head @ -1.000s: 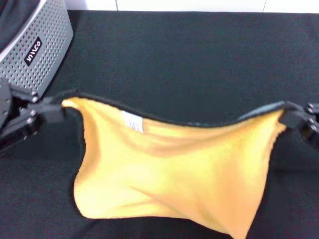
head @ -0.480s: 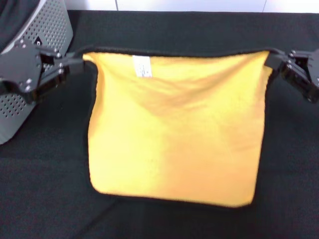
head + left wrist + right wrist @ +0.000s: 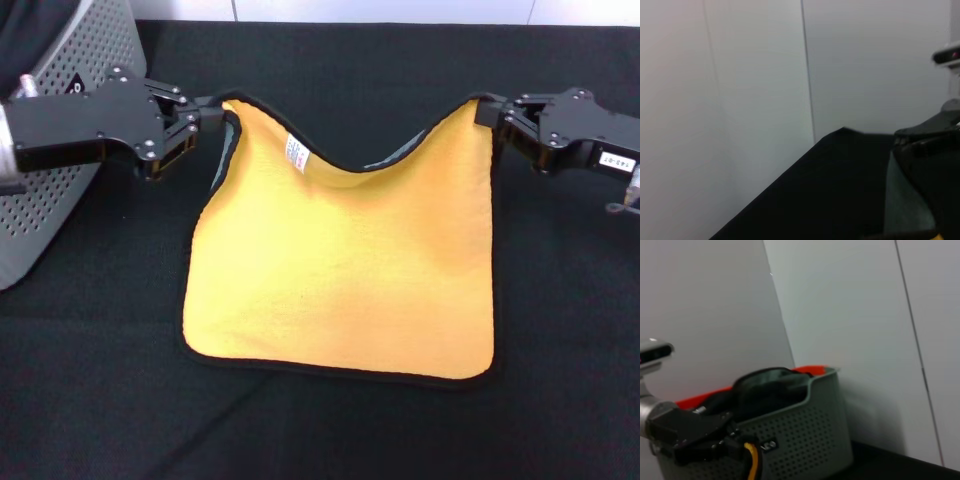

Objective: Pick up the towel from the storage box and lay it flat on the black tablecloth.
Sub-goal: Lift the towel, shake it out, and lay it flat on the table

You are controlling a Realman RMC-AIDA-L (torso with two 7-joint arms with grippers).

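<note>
The towel (image 3: 340, 270), yellow-orange side up with black trim and a small white label, lies mostly spread on the black tablecloth (image 3: 340, 80). Its two far corners are still lifted, and the far edge sags between them, showing the grey-green underside. My left gripper (image 3: 208, 108) is shut on the far left corner. My right gripper (image 3: 488, 112) is shut on the far right corner. The storage box (image 3: 60, 150), grey and perforated, stands at the far left behind my left arm. In the right wrist view the storage box (image 3: 790, 440) holds dark and red cloth, with the left gripper (image 3: 735, 445) in front of it.
Black tablecloth stretches on all sides of the towel, with open cloth in front and behind. A white wall (image 3: 400, 10) runs along the table's far edge. The left wrist view shows the tablecloth's corner (image 3: 840, 150) against that wall.
Both grippers moved forward and down with the towel's corners. The towel went from hanging stretched to lying mostly on the cloth, and its far edge now sags between the grippers.
</note>
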